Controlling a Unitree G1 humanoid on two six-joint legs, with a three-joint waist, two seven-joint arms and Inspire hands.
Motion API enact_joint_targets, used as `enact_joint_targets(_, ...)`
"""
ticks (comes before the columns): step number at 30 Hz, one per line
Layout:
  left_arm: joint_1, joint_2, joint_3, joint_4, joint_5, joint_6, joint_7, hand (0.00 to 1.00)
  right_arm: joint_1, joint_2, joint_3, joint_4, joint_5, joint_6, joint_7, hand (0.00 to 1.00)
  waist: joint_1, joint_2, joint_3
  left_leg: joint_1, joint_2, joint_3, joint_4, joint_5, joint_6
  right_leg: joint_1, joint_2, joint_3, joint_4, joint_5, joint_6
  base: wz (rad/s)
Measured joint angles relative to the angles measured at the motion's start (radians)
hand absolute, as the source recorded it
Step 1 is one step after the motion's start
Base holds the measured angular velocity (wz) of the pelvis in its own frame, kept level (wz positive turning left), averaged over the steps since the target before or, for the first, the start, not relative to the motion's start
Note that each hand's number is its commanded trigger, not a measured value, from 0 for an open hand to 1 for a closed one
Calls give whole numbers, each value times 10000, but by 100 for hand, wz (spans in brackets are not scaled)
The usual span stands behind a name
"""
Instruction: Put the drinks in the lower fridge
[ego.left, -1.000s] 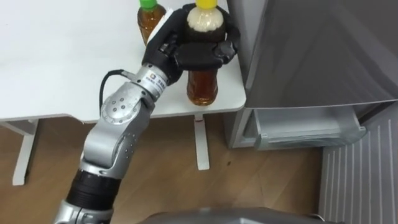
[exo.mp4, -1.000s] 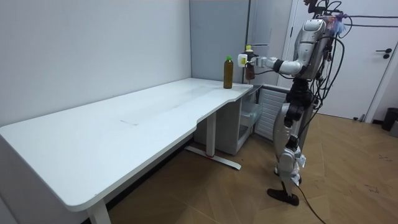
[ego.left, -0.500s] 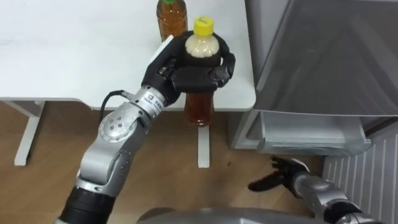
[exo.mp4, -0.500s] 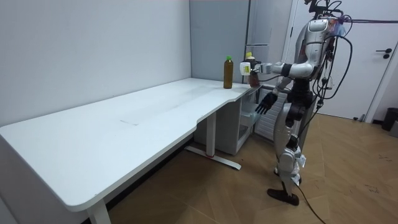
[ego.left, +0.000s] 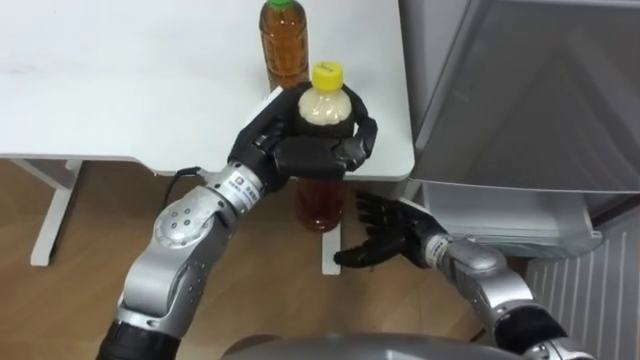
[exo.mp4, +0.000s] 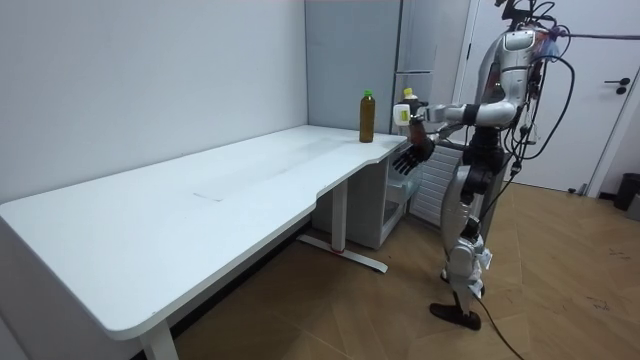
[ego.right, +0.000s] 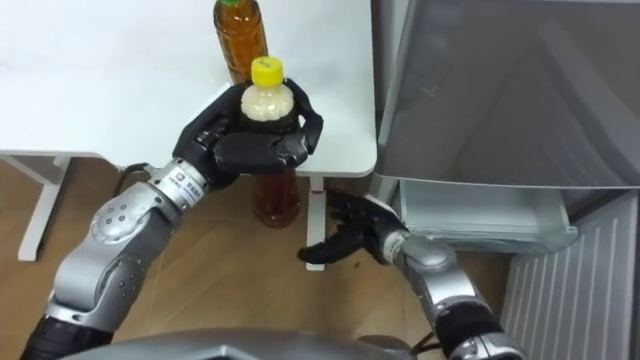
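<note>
Amber bottle (ego.left: 322, 200), left hand (ego.left: 303, 157) — seemingly midair

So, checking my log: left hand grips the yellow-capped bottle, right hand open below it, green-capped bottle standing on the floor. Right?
No: the green-capped bottle stands on the white table, not the floor, as the left eye view shows. The rest holds: the left hand grips the yellow-capped bottle, and the right hand is open below it.

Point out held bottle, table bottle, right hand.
held bottle (ego.left: 322, 205), left eye view, amber lower body.
table bottle (ego.left: 284, 50), left eye view, amber body.
right hand (ego.left: 392, 235), left eye view, palm.
</note>
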Motion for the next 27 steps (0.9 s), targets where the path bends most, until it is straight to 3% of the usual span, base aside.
enact_joint_targets(17,215,90,-109,460,172,-1,-482,100,203,-328,833,-2309,1101,282,3047,0,95,-187,95,-475,-10,-104,294,-6,-2,-247,-12,-159,23,-2,2,3)
enact_joint_targets(21,215,103,-153,674,175,-2,-725,100,220,-385,851,-2331,1104,397,3241,0,303,-169,107,-505,5,-96,293,-7,-4,-265,-6,-182,23,-2,2,1)
enact_joint_targets(27,226,165,-281,800,187,-2,-780,100,230,-404,854,-2331,1103,585,3366,0,342,-104,100,-633,13,-92,282,-9,-5,-412,-8,-202,182,-1,1,0)
